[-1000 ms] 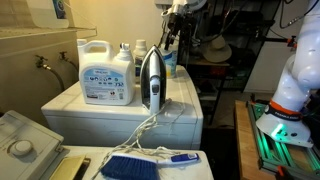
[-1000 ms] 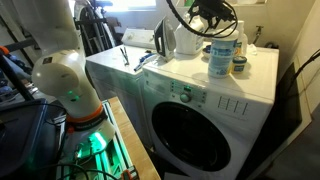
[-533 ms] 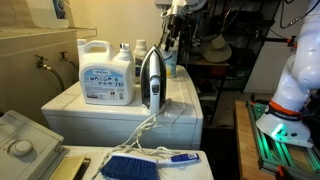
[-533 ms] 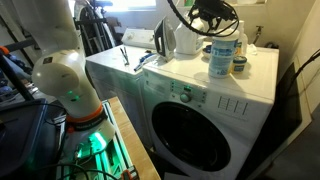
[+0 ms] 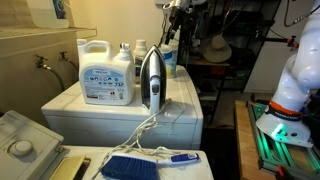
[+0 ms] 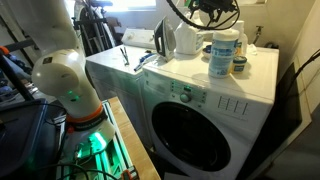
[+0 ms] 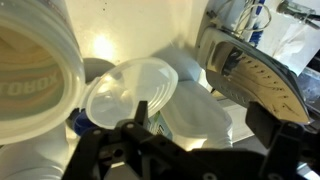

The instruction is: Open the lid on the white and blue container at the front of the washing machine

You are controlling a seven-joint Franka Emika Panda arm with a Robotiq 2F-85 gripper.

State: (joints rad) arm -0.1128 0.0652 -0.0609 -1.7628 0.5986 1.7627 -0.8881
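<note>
The white and blue container (image 6: 224, 54) stands upright near the front edge of the washing machine (image 6: 190, 70). It is partly hidden behind the iron in an exterior view (image 5: 168, 62). In the wrist view its round, pale lid (image 7: 130, 92) looks tilted beside the white top (image 7: 196, 112); I cannot tell whether it is open. My gripper (image 6: 214, 10) hangs just above the container, jaws apart and empty. It also shows in the wrist view (image 7: 213, 125) and at the top of an exterior view (image 5: 178, 12).
A large white detergent jug (image 5: 107, 72) and an upright grey-and-white iron (image 5: 151, 78) stand on the machine (image 5: 185, 102), with the iron's cord trailing off the front. A small blue tub (image 6: 240, 66) sits beside the container. The iron (image 7: 250, 75) is close to my right finger.
My gripper has risen a little, from right at the container's top to just above it. The container, jug and iron have not moved.
</note>
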